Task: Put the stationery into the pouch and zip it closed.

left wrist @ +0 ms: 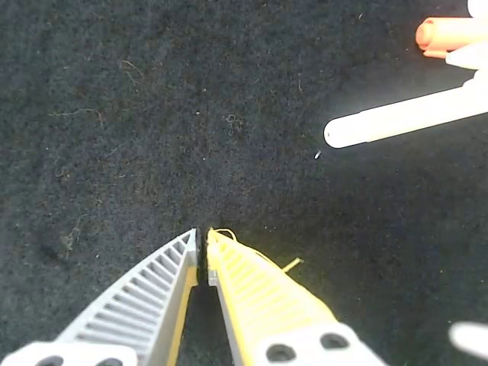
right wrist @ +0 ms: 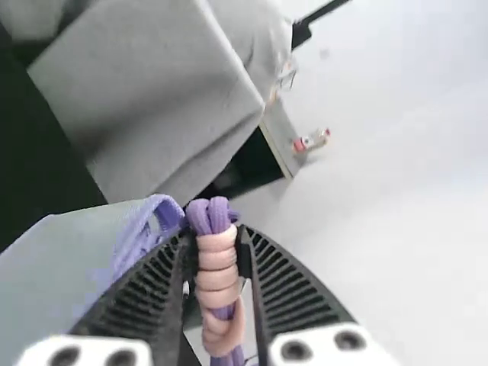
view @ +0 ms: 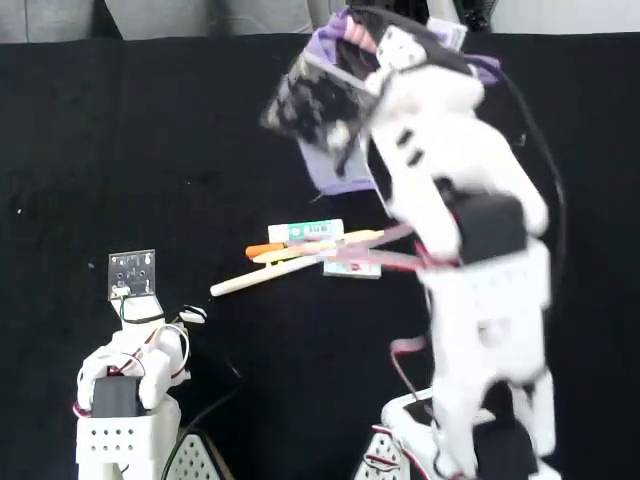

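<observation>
A: Right claw (right wrist: 214,236)?
B: Clamped on the cord (right wrist: 216,274) of the pouch (view: 338,170), which hangs from it, contents hidden.
A: Left claw (left wrist: 203,248)?
B: Tips together, empty — white pen (left wrist: 404,118) and orange marker (left wrist: 450,34) lie ahead of it.

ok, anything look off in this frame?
Yes: the pouch looks lifted clear of the black cloth, dangling from the right jaws clamped on its braided cord. The stationery lies in a crossed heap on the cloth.
</observation>
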